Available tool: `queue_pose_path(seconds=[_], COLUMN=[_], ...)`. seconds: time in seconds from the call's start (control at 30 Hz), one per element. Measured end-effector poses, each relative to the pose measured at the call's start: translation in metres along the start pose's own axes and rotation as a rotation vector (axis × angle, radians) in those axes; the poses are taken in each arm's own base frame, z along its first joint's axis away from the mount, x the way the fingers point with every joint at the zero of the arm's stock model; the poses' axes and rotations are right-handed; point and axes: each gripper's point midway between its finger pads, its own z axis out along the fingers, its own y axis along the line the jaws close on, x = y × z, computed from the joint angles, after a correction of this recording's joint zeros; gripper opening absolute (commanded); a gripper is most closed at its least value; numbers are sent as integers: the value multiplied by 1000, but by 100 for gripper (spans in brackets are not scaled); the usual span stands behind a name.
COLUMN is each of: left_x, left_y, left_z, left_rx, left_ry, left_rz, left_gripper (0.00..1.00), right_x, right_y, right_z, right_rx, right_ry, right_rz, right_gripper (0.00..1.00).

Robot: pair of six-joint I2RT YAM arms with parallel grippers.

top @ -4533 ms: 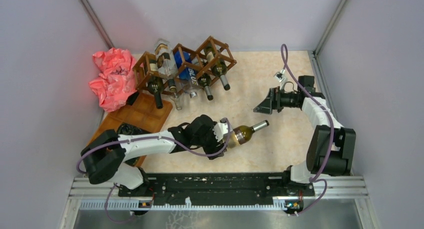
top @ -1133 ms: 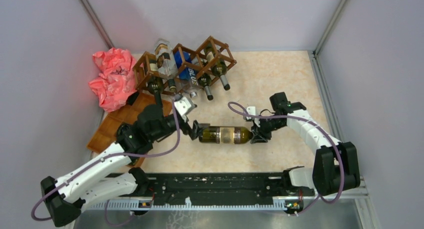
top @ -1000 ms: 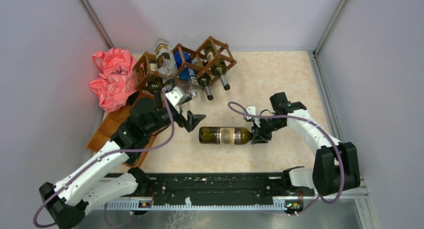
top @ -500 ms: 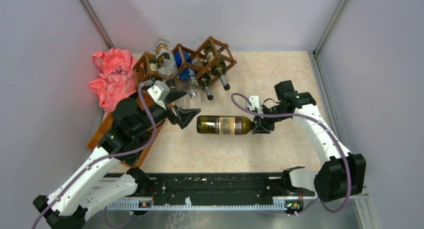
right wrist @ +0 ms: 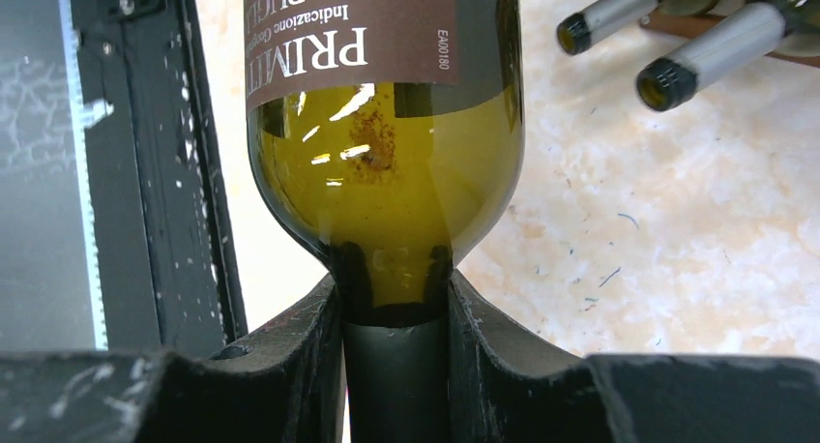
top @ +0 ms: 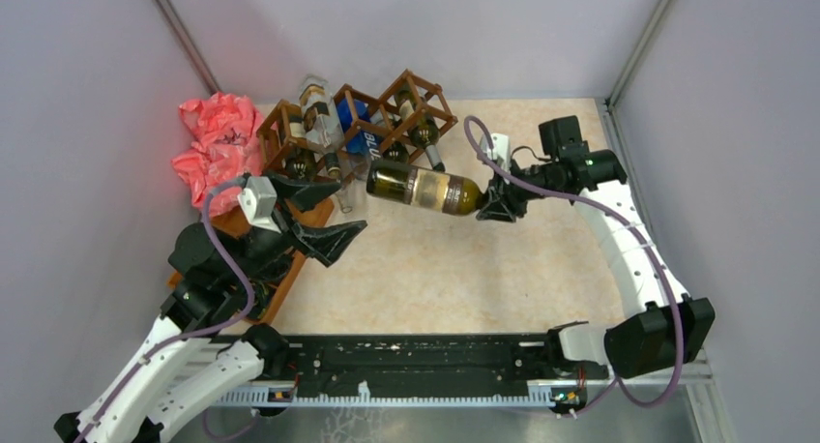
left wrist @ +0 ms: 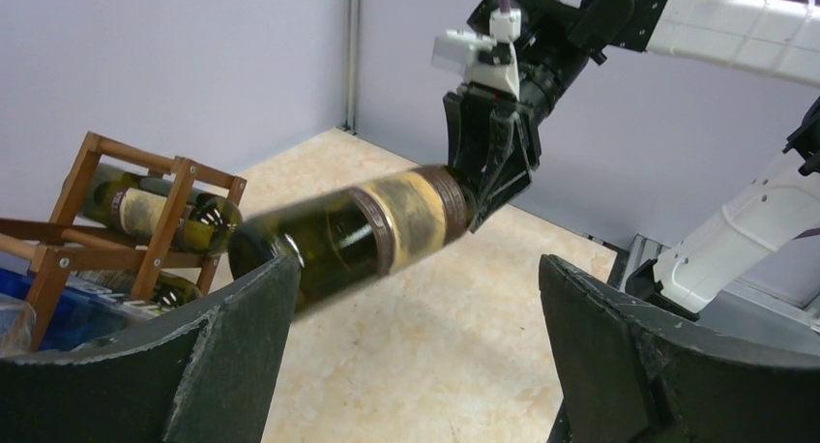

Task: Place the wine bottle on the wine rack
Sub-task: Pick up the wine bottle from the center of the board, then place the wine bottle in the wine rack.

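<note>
The right pincer (right wrist: 395, 339) is clamped narrowly on the neck of the dark green glass wine bottle (right wrist: 387, 172), with a finger on either side just below the shoulder. The bottle (top: 421, 187) hangs nearly level above the beige bench (top: 435, 279), its base pointing away from the pincer toward the dark brown wooden lattice wine rack (top: 377, 122).

The base sits just in front of the rack's right-hand cells, over the necks of the bottles stored there, and is not yet inside any cell.

The step in hand looks like the carry to the rack. The next move probably calls for lining the base up with a free cell and sliding it in base first. I cannot tell which cell is free.

The left pincer (top: 348, 206) gapes wide and holds nothing, off to the near left of the bottle's base.
</note>
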Motion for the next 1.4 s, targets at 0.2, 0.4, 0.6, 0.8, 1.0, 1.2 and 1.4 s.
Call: queue_pose_path(seconds=[0.2, 0.4, 0.6, 0.8, 1.0, 1.2, 1.4], left_x=[12, 11, 22, 35, 47, 55, 64], left_y=[4, 5, 10, 16, 22, 28, 34], left_z=[-11, -24, -32, -37, -41, -47, -53], left_rx=[-36, -61, -97, -132, -162, -199, -236], left_ry=[22, 2, 16, 31, 44, 64, 75], left_rz=[-14, -22, -31, -50, -61, -65, -65], left_gripper=[99, 99, 99, 99, 99, 99, 99], right_x=[-32, -55, -73, -90, -103, -109, -118], right_y=[-19, -29, -44, -55, -63, -70, -80], right_z=[6, 19, 25, 30, 35, 37, 44], right_rx=[34, 31, 53, 75, 79, 86, 88], right_ry=[-56, -90, -115, -134, -154, -162, -176], right_rz=[74, 122, 171, 193, 217, 248, 263], right_gripper=[0, 0, 0, 0, 0, 0, 0])
